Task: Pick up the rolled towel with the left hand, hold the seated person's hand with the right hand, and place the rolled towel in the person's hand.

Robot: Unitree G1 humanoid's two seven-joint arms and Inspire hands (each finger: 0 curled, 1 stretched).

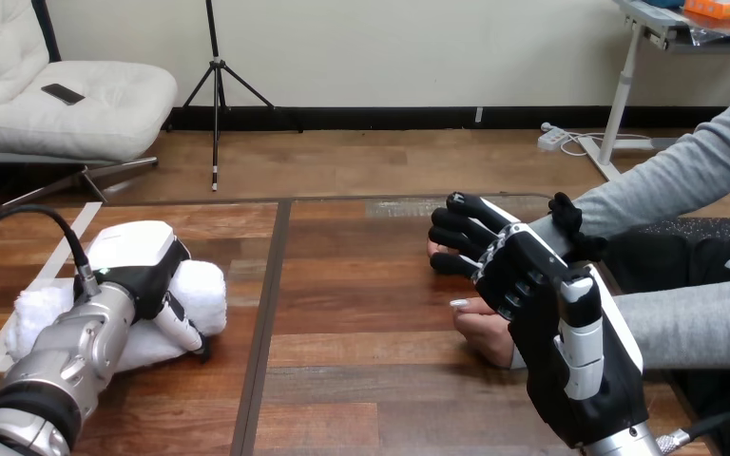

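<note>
Left hand [143,274] clenched round rolled towel [207,290] beneath it; right hand [532,285] open over person's hand [435,250]

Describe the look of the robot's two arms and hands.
Left forearm: silver metal with a black band. Left hand: black, with a rounded white back shell and a black-and-white thumb. Right hand: black, with a white edge shell and a white-plated thumb.

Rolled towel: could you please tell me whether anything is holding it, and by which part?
The left hand holds the rolled towel, fingers curled over the half nearer the table's middle; the towel's other end sticks out free.
</note>
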